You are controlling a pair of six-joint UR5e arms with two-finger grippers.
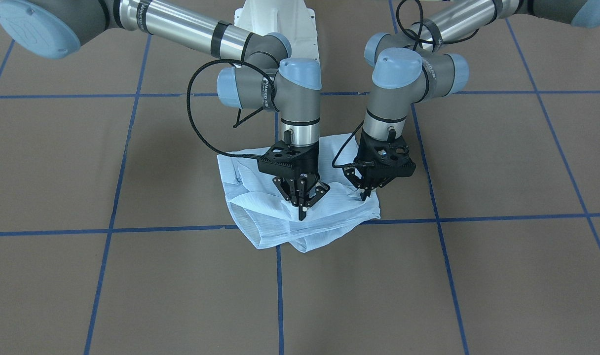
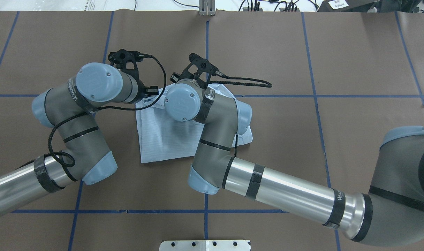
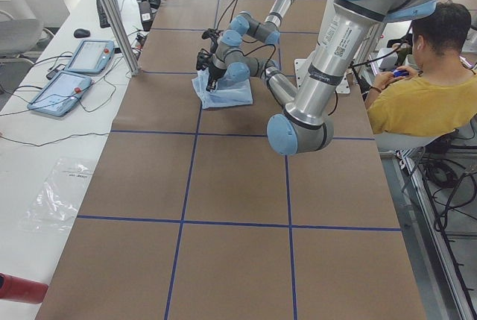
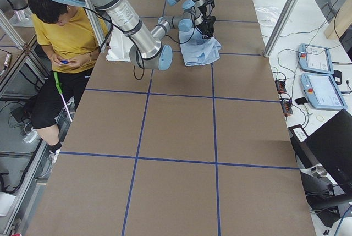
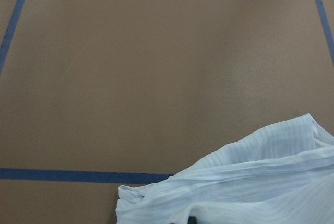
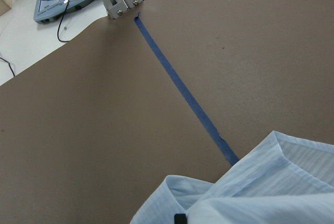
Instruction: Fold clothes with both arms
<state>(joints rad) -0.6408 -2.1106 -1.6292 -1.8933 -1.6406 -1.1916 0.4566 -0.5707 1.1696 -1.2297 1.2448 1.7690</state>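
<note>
While both grippers stand low over the middle of the table, the pale-blue striped shirt (image 1: 253, 209) lies in a rumpled, part-folded heap on the brown table cover (image 1: 132, 296). It sits right across a crossing of the blue tape lines (image 1: 157, 229).

The right gripper (image 1: 303, 209) points down at a slant, its fingers drawn in to a narrow point and pinching cloth near the middle of the heap. Just beside it, the left gripper (image 1: 364, 195) is narrow as well, tips closed into a bunch of fabric at the shirt's edge on the robot's left.

From overhead, both wrists hide the fingers, and a flatter stretch of shirt (image 2: 163, 139) shows between the two arms. The left wrist camera catches a rippled fold of shirt (image 5: 261, 182) low in its view, and the right wrist camera a creased edge (image 6: 250, 192) beside a tape line. A person in a yellow top (image 3: 417, 100) sits at the table's side.
</note>
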